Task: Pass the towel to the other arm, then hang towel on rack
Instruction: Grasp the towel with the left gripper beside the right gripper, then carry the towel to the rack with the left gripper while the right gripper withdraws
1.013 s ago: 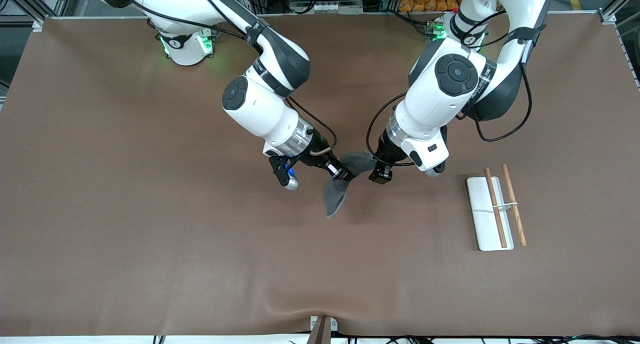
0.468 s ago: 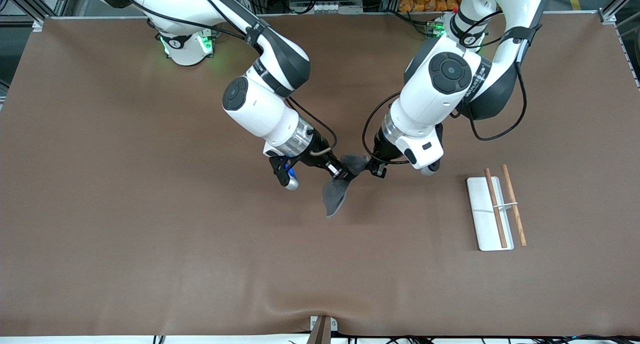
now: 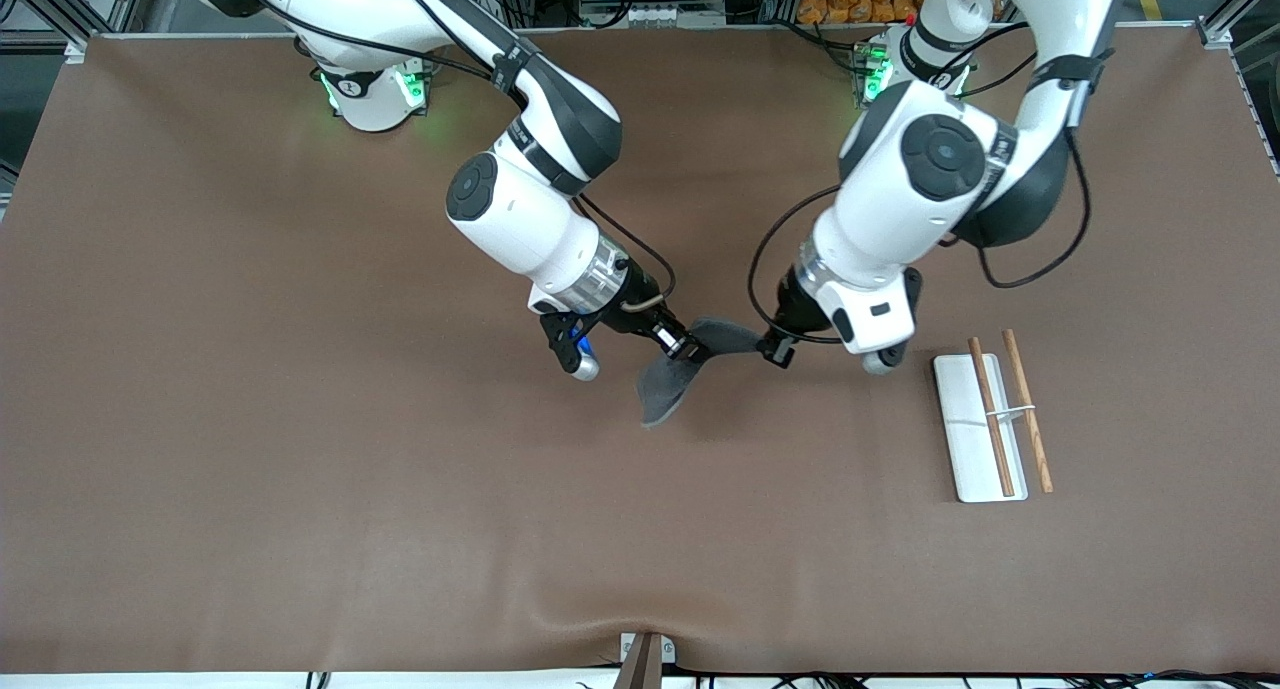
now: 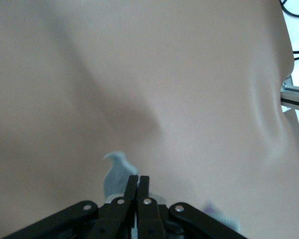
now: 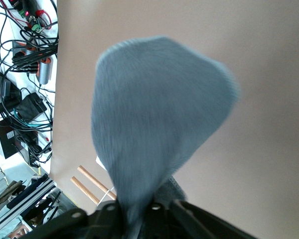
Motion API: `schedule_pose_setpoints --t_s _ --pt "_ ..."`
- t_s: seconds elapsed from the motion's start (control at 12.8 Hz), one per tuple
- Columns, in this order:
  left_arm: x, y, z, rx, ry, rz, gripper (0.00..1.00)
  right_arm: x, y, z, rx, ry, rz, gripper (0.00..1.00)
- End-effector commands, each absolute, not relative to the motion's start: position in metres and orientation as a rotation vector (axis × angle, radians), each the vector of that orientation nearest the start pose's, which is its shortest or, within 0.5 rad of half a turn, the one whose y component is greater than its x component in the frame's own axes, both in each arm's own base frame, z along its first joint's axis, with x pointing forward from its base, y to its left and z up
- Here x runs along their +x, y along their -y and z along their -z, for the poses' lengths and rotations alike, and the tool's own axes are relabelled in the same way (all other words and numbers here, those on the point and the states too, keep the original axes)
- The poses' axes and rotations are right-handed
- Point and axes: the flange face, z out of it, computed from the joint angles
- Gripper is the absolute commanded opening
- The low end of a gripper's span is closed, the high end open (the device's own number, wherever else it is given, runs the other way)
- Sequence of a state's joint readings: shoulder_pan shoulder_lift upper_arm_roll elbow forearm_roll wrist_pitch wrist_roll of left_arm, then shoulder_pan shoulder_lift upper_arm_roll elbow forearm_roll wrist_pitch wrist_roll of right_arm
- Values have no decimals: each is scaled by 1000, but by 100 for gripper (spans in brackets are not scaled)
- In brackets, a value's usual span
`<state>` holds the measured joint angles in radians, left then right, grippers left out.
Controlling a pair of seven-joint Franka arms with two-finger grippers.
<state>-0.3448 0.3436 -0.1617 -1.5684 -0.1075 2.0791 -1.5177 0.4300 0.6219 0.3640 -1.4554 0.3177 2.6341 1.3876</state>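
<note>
The dark grey towel (image 3: 664,389) is off the table, stretched between both grippers, with its lower part hanging down. My right gripper (image 3: 683,348) is shut on the towel's middle over the table's centre. In the right wrist view the towel (image 5: 154,114) fans out from the right gripper (image 5: 139,208). My left gripper (image 3: 772,350) is shut on the towel's drawn-out corner, beside the right gripper toward the rack. The left wrist view shows the left gripper (image 4: 138,181) with a bit of towel (image 4: 115,173) past it. The rack (image 3: 975,439), a white base with two brown rods, lies toward the left arm's end.
The brown table cover (image 3: 300,469) is bare around the grippers. A metal bracket (image 3: 645,654) sits at the table edge nearest the front camera. The rack's rods (image 5: 92,183) and cables (image 5: 20,99) off the table edge show in the right wrist view.
The left gripper came in to the towel's corner and closed on it. It then moved toward the rack, drawing the corner out. The right gripper stayed in place.
</note>
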Motion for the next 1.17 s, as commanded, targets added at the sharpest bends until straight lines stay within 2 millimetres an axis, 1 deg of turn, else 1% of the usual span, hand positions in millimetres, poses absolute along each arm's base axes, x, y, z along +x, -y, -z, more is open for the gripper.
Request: schedule_pose_setpoints --t_s 0.0,0.16,0.23,0.31,0.39,0.47,0.55,0.7,0.86,1.09 --pt "605 270 -474 -2926 1540 -101 0 587 -484 -401 -2148 -1149 -132 100" --pt "612 237 -478 -2973 1403 -110 0 592 -477 -406 -2139 -1154 -121 100" --pt "617 222 -480 -2998 1358 -99 0 599 -467 -407 -2132 -1168 -112 100" --pt "622 212 -479 -3033 1278 -85 0 610 -450 -409 -2129 -1187 -100 100" --pt "624 203 -479 -3066 1146 -45 0 616 -437 -417 -2129 -1198 -94 100" --pt "626 199 -478 -3084 1056 -23 0 623 -423 -423 -2141 -1208 -97 100" --pt "626 198 -477 -3090 1014 -15 0 630 -406 -428 -2177 -1190 -95 100" --pt "629 193 -480 -3071 941 45 0 641 -370 -428 -2294 -1131 -135 100" --pt "630 191 -478 -3076 815 72 0 645 -336 -438 -2381 -1091 -187 100" --pt "634 178 -476 -3109 644 76 0 645 -272 -460 -2508 -1023 -289 100"
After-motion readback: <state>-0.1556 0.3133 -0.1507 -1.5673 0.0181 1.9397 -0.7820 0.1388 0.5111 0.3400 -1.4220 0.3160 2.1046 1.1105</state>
